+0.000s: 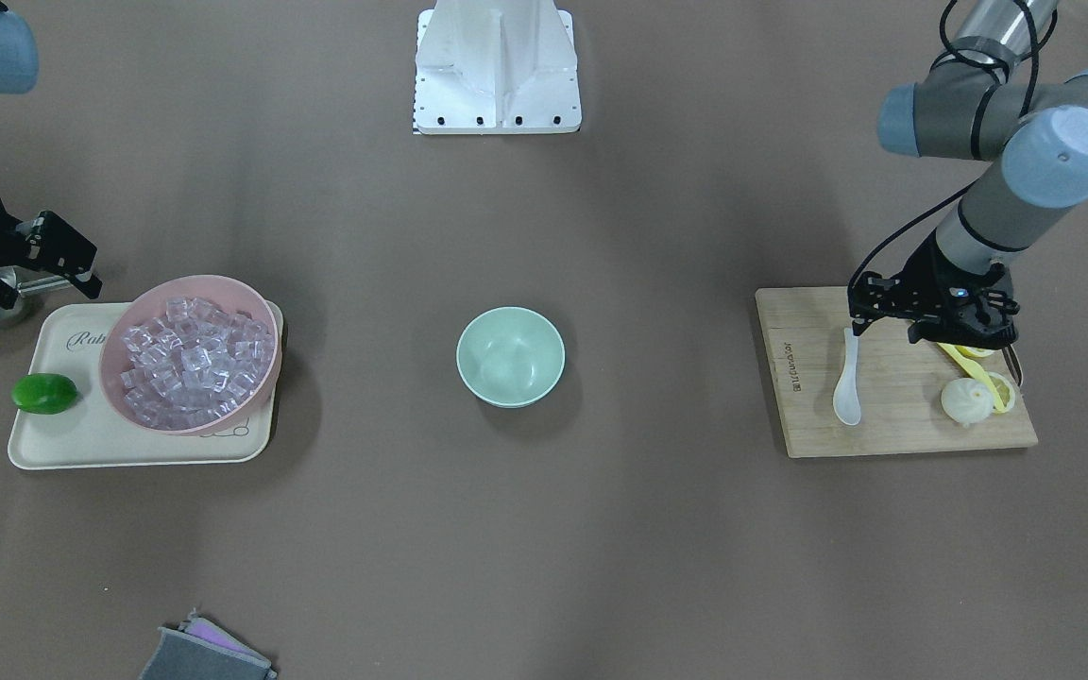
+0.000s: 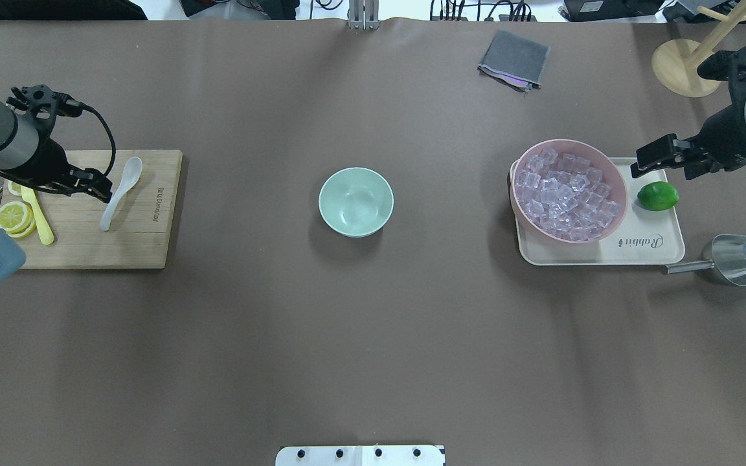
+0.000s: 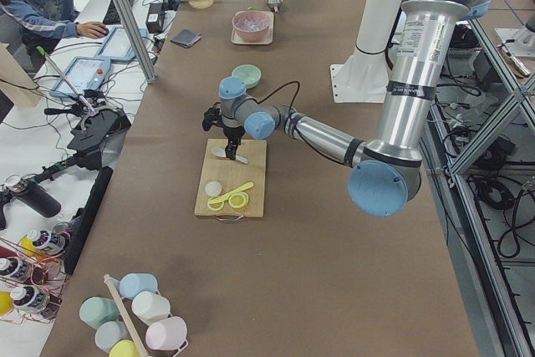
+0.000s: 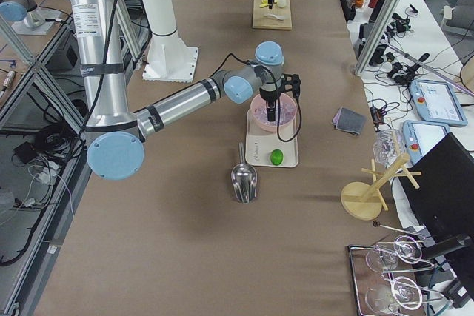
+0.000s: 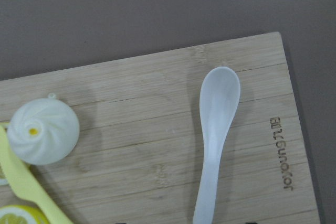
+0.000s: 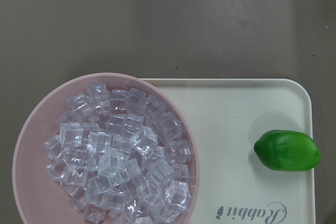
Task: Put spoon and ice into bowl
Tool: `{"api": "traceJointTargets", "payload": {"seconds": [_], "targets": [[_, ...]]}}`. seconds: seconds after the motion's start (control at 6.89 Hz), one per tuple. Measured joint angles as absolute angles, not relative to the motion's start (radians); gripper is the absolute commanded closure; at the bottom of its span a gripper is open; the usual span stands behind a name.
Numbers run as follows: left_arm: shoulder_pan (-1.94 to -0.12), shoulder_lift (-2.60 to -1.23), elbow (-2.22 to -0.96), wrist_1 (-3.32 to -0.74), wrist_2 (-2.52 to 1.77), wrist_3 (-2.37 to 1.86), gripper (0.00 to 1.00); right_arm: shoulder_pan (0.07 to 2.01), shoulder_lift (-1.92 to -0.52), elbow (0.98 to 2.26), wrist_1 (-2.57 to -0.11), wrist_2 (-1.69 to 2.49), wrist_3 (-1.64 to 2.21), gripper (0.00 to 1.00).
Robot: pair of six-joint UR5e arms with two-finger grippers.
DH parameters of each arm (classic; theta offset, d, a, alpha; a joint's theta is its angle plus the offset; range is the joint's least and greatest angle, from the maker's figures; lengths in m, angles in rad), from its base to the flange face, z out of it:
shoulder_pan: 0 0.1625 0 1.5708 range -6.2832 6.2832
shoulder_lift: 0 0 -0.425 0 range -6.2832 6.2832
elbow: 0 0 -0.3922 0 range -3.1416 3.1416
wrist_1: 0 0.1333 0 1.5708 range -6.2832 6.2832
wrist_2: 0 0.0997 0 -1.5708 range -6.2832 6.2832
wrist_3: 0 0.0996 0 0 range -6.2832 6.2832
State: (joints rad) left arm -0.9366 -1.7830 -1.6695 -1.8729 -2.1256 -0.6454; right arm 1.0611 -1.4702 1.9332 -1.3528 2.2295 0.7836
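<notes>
Spoon [image 5: 215,129] of white, half-transparent plastic lies flat on a bamboo cutting board [image 1: 903,425] near the table end on the robot's left, its scoop pointing to the far edge. My left gripper [image 1: 886,326] hangs just over its handle with the jaws apart, holding nothing. On the same board, on the side toward the table end, I see a pleated white bun [image 1: 967,400], lemon slices [image 2: 13,215] and a long yellow knife [image 2: 39,217]; they do not touch the white spoon. The bowl [image 1: 510,357], smooth and mint-green, stands alone in the middle of the table and has nothing inside. The ice [image 1: 190,359], many clear glassy cubes, fills a pink bowl [image 6: 29,145] on a cream tray [image 1: 91,439] near the table end on the robot's right, with a green lime [image 1: 44,393] beside it on the tray. My right gripper [image 2: 664,168] hovers over the tray's near side, its jaws parted and empty. A metal scoop [image 2: 729,260] lies on the table just off the tray's near corner, and a grey cloth [image 2: 514,59] lies near the far edge. The tabletop is matte brown; desks with screens stand along the far edge.
</notes>
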Motion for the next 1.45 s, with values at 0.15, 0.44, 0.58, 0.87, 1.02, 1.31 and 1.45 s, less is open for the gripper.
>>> {"api": "traceJointTargets", "payload": {"seconds": [0.15, 0.44, 0.58, 0.87, 1.02, 1.31, 1.45], "targets": [[-0.925, -1.791, -1.634, -1.91, -2.111, -0.642, 0.37, 1.059, -1.463, 1.931, -1.354, 2.228, 0.784, 0.03], [-0.918, -1.794, -1.557, -2.017, -2.102, -0.639, 0.41, 1.06, -1.458, 1.931, -1.354, 2.228, 0.784, 0.03], [-0.917, -1.796, -1.541, -2.041, -2.103, -0.639, 0.43, 1.06, -1.458, 1.932, -1.354, 2.229, 0.784, 0.02], [-0.916, -1.797, -1.539, -2.055, -2.108, -0.648, 0.44, 1.06, -1.458, 1.934, -1.355, 2.232, 0.784, 0.02], [-0.915, -1.797, -1.541, -2.057, -2.11, -0.65, 0.46, 1.06, -1.459, 1.935, -1.355, 2.232, 0.785, 0.02], [-0.909, -1.797, -1.54, -2.058, -2.11, -0.652, 0.47, 1.061, -1.462, 1.936, -1.355, 2.232, 0.785, 0.02], [-0.9, -1.798, -1.54, -2.059, -2.11, -0.652, 0.63, 1.061, -1.463, 1.936, -1.355, 2.232, 0.785, 0.02]]}}
